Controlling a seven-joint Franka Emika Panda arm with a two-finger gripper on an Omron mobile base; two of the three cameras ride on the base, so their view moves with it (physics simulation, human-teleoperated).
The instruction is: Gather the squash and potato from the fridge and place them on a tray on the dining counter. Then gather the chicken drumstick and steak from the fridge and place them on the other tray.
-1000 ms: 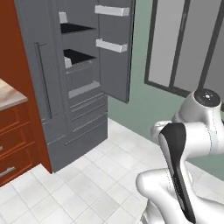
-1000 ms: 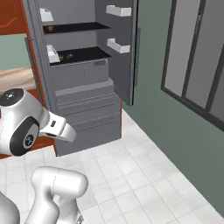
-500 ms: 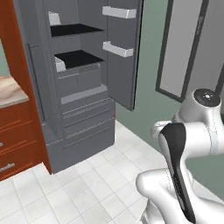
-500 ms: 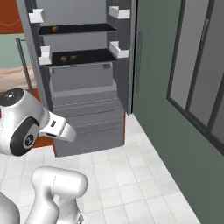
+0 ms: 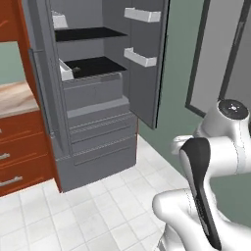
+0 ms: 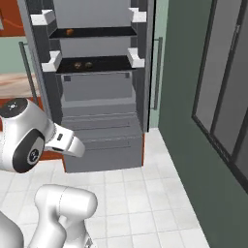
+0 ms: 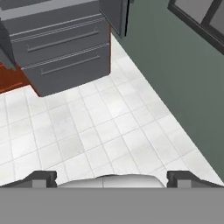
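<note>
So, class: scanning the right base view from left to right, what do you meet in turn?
Robot arm → open fridge with small items on its shelves → green wall → dark-framed glass panel.

Flat, even rendered light is falling everywhere, casting hardly any shadows or glare; edges are looking soft, perhaps slightly blurred toward twelve o'clock.
</note>
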